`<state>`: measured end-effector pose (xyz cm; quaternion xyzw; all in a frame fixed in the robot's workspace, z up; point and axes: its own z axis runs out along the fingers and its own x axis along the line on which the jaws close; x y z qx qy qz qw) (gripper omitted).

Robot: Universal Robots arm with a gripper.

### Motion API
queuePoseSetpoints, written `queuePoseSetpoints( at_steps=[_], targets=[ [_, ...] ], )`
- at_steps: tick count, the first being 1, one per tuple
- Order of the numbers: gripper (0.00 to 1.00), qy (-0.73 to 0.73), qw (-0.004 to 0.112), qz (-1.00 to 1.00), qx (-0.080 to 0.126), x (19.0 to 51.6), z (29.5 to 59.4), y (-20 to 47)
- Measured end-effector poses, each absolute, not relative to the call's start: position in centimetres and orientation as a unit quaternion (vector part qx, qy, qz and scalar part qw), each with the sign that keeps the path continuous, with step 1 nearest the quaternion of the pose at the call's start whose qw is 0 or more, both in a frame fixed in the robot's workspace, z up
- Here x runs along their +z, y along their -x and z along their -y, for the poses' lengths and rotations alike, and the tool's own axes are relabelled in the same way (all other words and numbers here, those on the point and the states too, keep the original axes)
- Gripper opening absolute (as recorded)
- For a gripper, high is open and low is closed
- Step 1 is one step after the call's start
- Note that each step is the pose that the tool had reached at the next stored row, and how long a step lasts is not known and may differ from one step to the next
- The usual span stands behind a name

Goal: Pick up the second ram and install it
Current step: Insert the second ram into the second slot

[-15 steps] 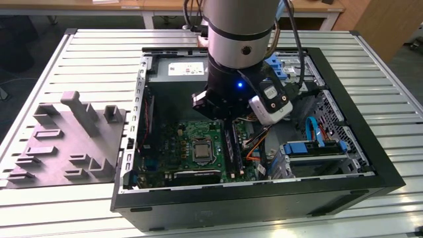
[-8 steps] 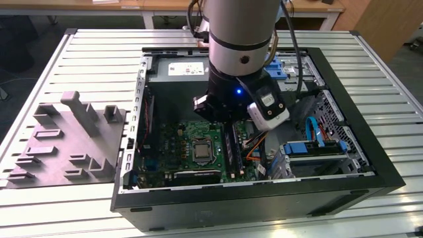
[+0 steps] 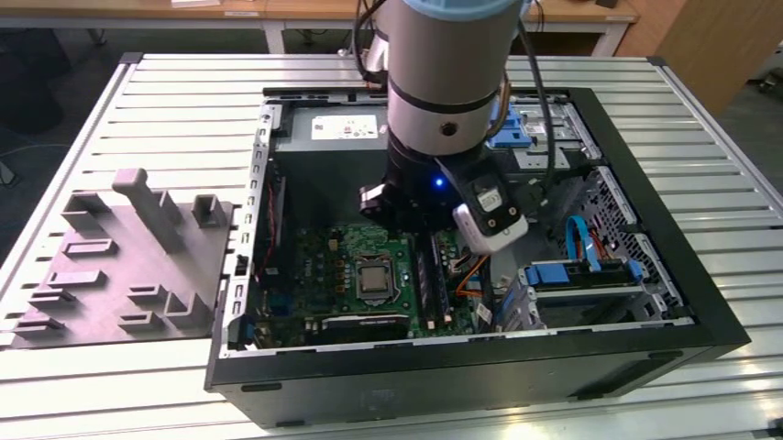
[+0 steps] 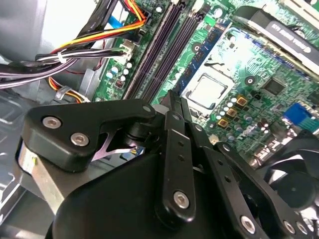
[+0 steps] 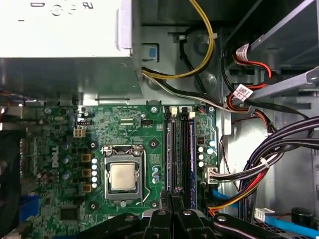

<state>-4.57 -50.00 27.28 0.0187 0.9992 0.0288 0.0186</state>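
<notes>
In the exterior view, one grey-and-black robot arm [image 3: 441,101] extends down into one open black computer case [image 3: 685,321] lying on the ribbed metal counter [image 3: 183,101]. One grey moulded fixture [image 3: 110,275] lies just beside the case on the exterior view's left. In the second wrist view, one black gripper [image 4: 174,99] hangs close above the long black slots [image 4: 169,45] of the one green motherboard [image 4: 249,64], near one square silver processor [image 4: 207,89]. In the first wrist view, the gripper points at those slots. It is closed; where the second ram sits among the slots cannot be told.
</notes>
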Motion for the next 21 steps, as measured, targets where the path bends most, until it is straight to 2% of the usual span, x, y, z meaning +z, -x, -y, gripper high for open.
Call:
queuePoseSetpoints(
  at_steps=[10, 21],
  targets=[
    [0.11, -0.030, 0.019, -0.999, 0.041, 26.2, 50.0, 3.6],
    [0.11, -0.024, 0.019, -0.999, 0.044, 25.2, 50.0, 3.4]
  ],
)
